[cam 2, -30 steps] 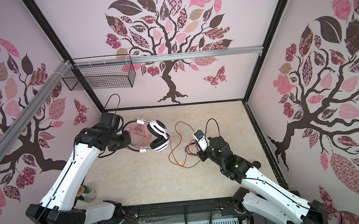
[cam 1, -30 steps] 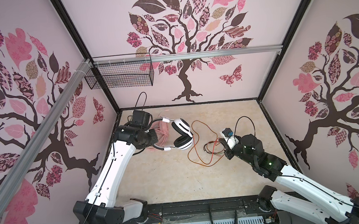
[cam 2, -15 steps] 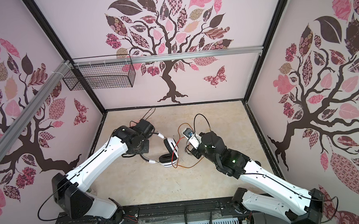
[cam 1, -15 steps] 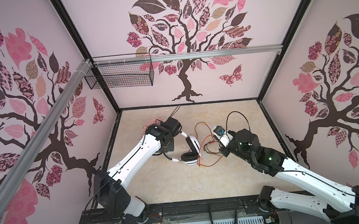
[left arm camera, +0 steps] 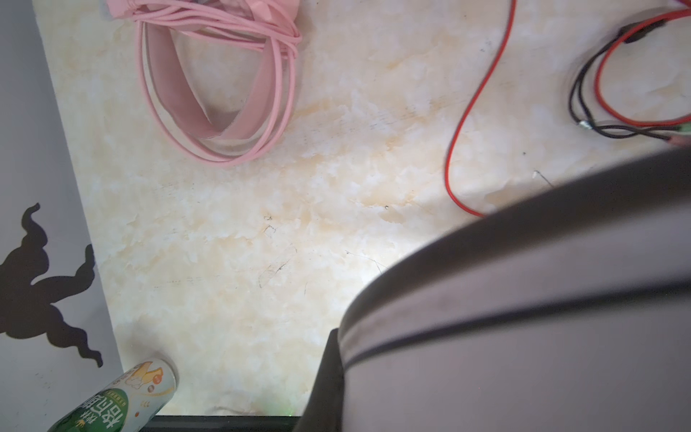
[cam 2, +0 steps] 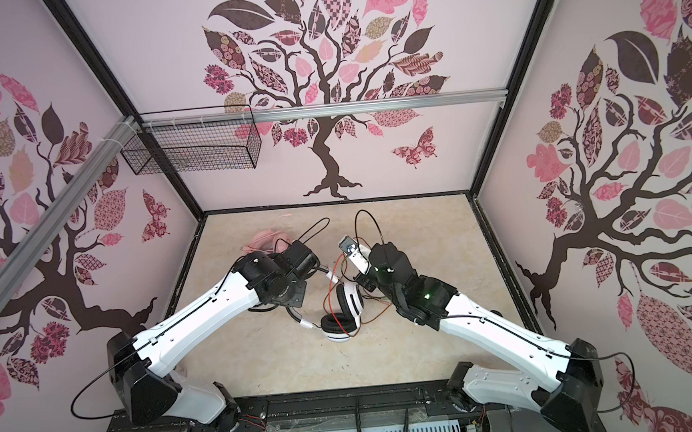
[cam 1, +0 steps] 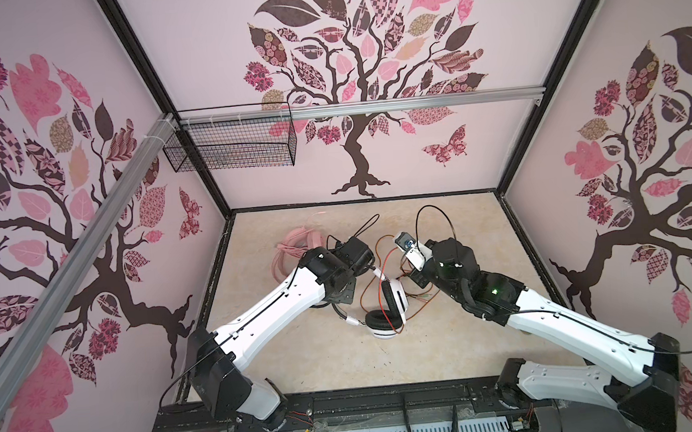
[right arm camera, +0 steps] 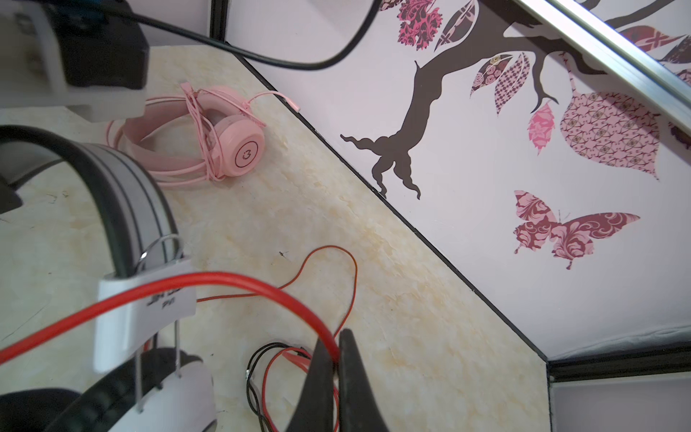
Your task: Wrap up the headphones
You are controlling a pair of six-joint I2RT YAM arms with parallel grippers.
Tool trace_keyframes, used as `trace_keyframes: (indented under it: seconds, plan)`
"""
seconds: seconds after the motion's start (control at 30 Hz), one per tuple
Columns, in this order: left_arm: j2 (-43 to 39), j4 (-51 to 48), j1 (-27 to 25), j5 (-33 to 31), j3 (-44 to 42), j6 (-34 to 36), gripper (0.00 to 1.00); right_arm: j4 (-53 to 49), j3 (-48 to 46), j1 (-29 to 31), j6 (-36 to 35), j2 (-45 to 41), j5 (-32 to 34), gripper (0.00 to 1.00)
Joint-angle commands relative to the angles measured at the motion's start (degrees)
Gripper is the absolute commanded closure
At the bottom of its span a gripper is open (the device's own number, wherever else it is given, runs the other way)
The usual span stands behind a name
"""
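Note:
The white-and-black headphones (cam 1: 389, 310) (cam 2: 343, 315) hang at mid-table, their lower ear cup on or just above the surface. My left gripper (cam 1: 371, 268) is shut on their headband (left arm camera: 523, 299), which fills the left wrist view beside one dark finger (left arm camera: 324, 377). My right gripper (right arm camera: 337, 338) is shut on their orange-red cable (right arm camera: 224, 283), right of the ear cups. The cable's loose loops (cam 1: 384, 256) lie behind and to the right. The pink headphones (cam 1: 296, 245) (right arm camera: 228, 138), bound in their own cable (left arm camera: 232, 86), lie at the back left.
A black wire basket (cam 1: 231, 146) (cam 2: 193, 149) hangs from an aluminium rail (cam 1: 370, 107) on the back wall. A green drink can (left arm camera: 123, 396) lies at the left wall by the front edge. Patterned walls close in the table on three sides.
My left arm has carried the white-and-black headphones from beside the pink ones to mid-table. My right gripper has shifted left and back with the cable. The pink headphones stayed put.

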Motion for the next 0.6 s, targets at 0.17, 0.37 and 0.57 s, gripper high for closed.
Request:
trace_keyframes:
  seconds: [0.17, 0.37, 0.57]
  plan:
    - [-3.9, 2.1, -3.3, 2.9, -3.8, 0.6, 1.0, 7.2, 6.8, -2.6, -2.1, 5.5, 3.9, 1.0]
    - [-6.0, 3.4, -3.9, 4.9, -5.8, 0.1, 1.0, 7.1, 9.8, -6.8, -0.7, 7.7, 0.9, 1.0]
    - [-5.4, 4.6, -6.8, 5.7, -6.1, -0.5, 1.0, 7.1, 13.0, -6.9, -1.1, 10.2, 0.1, 1.0]
